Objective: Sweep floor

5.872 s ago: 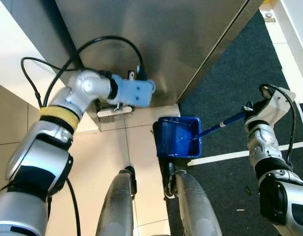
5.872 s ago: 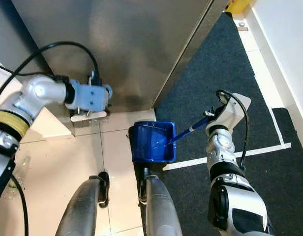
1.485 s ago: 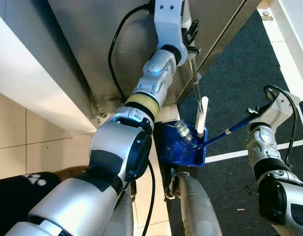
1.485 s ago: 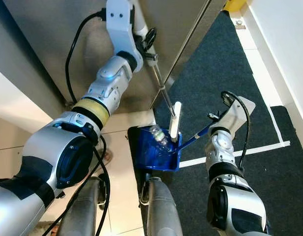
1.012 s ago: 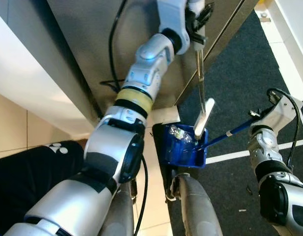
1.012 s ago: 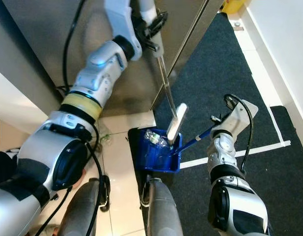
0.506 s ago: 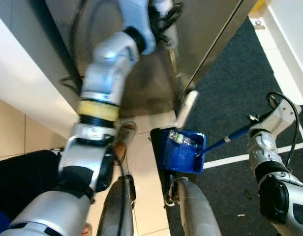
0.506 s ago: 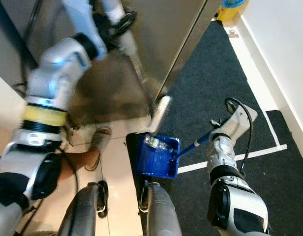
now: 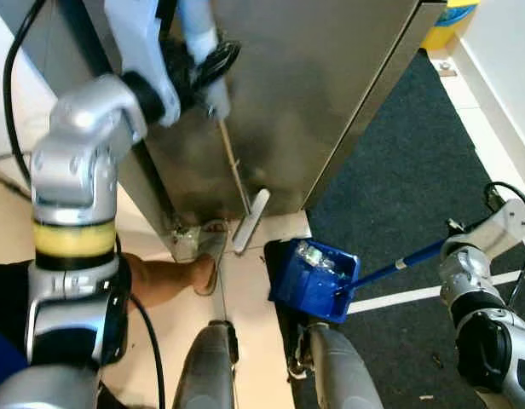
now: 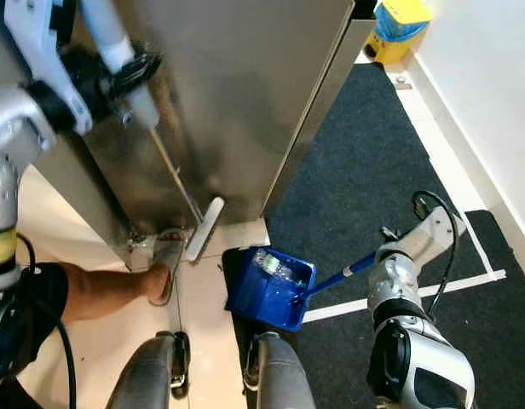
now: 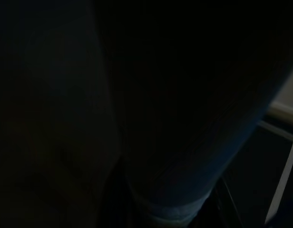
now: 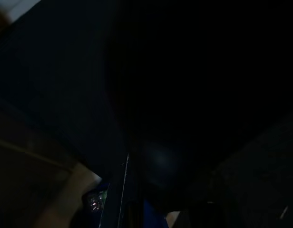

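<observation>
1. The dustpan (image 9: 314,285), a blue one, sat tilted on the floor at the edge of the dark carpet (image 9: 399,179), just ahead of the robot's feet (image 9: 298,362), with a crumpled clear plastic bottle (image 9: 318,258) and other litter lying inside it.
2. The dustpan's blue handle (image 9: 399,264) ran out from the pan to the right gripper (image 9: 454,230), whose fingers were closed on the handle.
3. The left arm (image 9: 75,170) was raised high beyond the dustpan, in front of the steel cabinet (image 9: 322,85), and the left gripper (image 9: 203,64) gripped the grey top of the broom (image 9: 233,175), its black fingers closed around it.
4. The broom's thin shaft slanted down from that gripper toward the dustpan, and its white head (image 9: 250,221) hung at an angle just above the tiled floor (image 9: 245,298), close beside the dustpan's rim and apart from it.
5. A person's sandalled foot (image 9: 203,251) and bare leg (image 9: 160,277) rested on the tiles at the cabinet's base, on the far side of the broom head from the dustpan.
6. A white line (image 9: 399,294) crossed the carpet next to the dustpan, passing under its handle.
7. A yellow bin (image 10: 399,21) stood well beyond the dustpan, at the far end of the carpet by the white wall (image 10: 484,102).
8. Both wrist views were almost black; in the right one a faint blue glint could be made out.
</observation>
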Tool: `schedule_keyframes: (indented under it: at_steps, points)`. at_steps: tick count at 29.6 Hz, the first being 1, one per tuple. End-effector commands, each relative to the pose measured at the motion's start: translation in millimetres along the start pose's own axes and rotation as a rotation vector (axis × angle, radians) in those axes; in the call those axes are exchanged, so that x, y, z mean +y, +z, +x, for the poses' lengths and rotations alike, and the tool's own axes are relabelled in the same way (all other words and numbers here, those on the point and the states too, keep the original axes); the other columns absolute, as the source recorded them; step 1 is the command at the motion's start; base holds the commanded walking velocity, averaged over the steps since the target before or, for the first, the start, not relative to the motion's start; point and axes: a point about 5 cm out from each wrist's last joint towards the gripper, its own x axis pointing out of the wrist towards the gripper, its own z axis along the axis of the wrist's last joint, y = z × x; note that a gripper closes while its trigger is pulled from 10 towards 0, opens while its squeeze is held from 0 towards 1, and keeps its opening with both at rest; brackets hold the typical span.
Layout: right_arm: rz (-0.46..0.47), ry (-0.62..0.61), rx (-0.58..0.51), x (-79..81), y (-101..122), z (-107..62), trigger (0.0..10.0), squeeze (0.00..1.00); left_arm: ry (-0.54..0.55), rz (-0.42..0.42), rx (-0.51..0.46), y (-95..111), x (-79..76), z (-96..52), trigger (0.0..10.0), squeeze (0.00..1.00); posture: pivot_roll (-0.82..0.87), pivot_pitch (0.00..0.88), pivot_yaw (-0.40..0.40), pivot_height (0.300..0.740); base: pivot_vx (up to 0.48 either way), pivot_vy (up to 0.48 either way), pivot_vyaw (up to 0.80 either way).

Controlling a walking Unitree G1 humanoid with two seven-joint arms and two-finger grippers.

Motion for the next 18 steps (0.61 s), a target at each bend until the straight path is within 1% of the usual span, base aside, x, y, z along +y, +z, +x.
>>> schedule_keyframes:
  at_steps: [1, 2, 4, 5, 6, 7, 8, 9, 12, 13, 14, 15, 16, 17, 18]
  points:
    - [0.051, -0.044, -0.021, -15.9, 9.1, 3.2, 10.0, 0.0, 0.002, 0.044, 0.022, -12.3, -8.3, -3.2, 10.0, 0.0, 0.18, 0.046, -0.08, 0.74, 0.0, 0.0, 0.0]
    - [0.051, -0.044, -0.021, -15.9, 9.1, 3.2, 10.0, 0.0, 0.002, 0.044, 0.022, -12.3, -8.3, -3.2, 10.0, 0.0, 0.18, 0.046, -0.08, 0.74, 0.0, 0.0, 0.0]
    - [0.068, -0.049, -0.032, -18.8, 12.7, 4.0, 10.0, 0.0, 0.028, 0.011, 0.082, -37.6, -14.0, -6.1, 10.0, 0.0, 0.18, 0.037, -0.077, 0.74, 0.0, 0.0, 0.0]
    - [0.068, -0.049, -0.032, -18.8, 12.7, 4.0, 10.0, 0.0, 0.028, 0.011, 0.082, -37.6, -14.0, -6.1, 10.0, 0.0, 0.18, 0.037, -0.077, 0.74, 0.0, 0.0, 0.0]
    - [0.074, -0.049, -0.04, -20.1, 15.6, 4.7, 10.0, 0.0, 0.05, 0.001, 0.12, -53.8, -17.8, -7.8, 10.0, 0.0, 0.18, 0.032, -0.074, 0.74, 0.0, 0.0, 0.0]
    - [0.077, -0.047, -0.051, -21.0, 19.4, 5.5, 10.0, 0.0, 0.065, 0.012, 0.157, -70.9, -22.8, -9.3, 10.0, 0.0, 0.17, 0.022, -0.069, 0.74, 0.0, 0.0, 0.0]
    - [0.077, -0.042, -0.064, -21.4, 23.4, 6.3, 10.0, 0.0, 0.082, -0.007, 0.18, -85.2, -27.7, -9.8, 10.0, 0.0, 0.17, 0.022, -0.069, 0.74, 0.0, 0.0, 0.0]
    - [0.077, -0.042, -0.064, -21.4, 23.4, 6.3, 10.0, 0.0, 0.082, -0.007, 0.18, -85.2, -27.7, -9.8, 10.0, 0.0, 0.17, 0.022, -0.069, 0.74, 0.0, 0.0, 0.0]
    - [0.06, -0.021, -0.088, -21.0, 30.5, 7.4, 10.0, 0.0, 0.125, -0.03, 0.213, -109.1, -36.7, -10.5, 10.0, 0.0, 0.17, 0.018, -0.059, 0.74, 0.0, 0.0, 0.0]
    - [0.06, -0.021, -0.088, -21.0, 30.5, 7.4, 10.0, 0.0, 0.125, -0.03, 0.213, -109.1, -36.7, -10.5, 10.0, 0.0, 0.17, 0.018, -0.059, 0.74, 0.0, 0.0, 0.0]
    - [0.051, -0.012, -0.093, -20.9, 32.0, 7.7, 10.0, 0.0, 0.151, -0.027, 0.231, -118.1, -38.6, -10.5, 10.0, 0.0, 0.17, 0.017, -0.06, 0.74, 0.0, 0.0, 0.0]
    - [0.047, -0.006, -0.099, -21.2, 34.0, 8.0, 10.0, 0.0, 0.186, -0.062, 0.258, -131.0, -41.4, -10.5, 10.0, 0.0, 0.16, 0.017, -0.061, 0.74, 0.0, 0.0, 0.0]
    - [0.047, -0.006, -0.099, -21.2, 34.0, 8.0, 10.0, 0.0, 0.186, -0.062, 0.258, -131.0, -41.4, -10.5, 10.0, 0.0, 0.16, 0.017, -0.061, 0.74, 0.0, 0.0, 0.0]
    - [0.047, -0.004, -0.102, -21.6, 35.3, 8.2, 10.0, 0.0, 0.208, -0.089, 0.277, -139.2, -43.5, -10.7, 10.0, 0.0, 0.16, 0.017, -0.061, 0.74, 0.0, 0.0, 0.0]
    - [0.047, -0.004, -0.102, -21.6, 35.3, 8.2, 10.0, 0.0, 0.208, -0.089, 0.277, -139.2, -43.5, -10.7, 10.0, 0.0, 0.16, 0.017, -0.061, 0.74, 0.0, 0.0, 0.0]
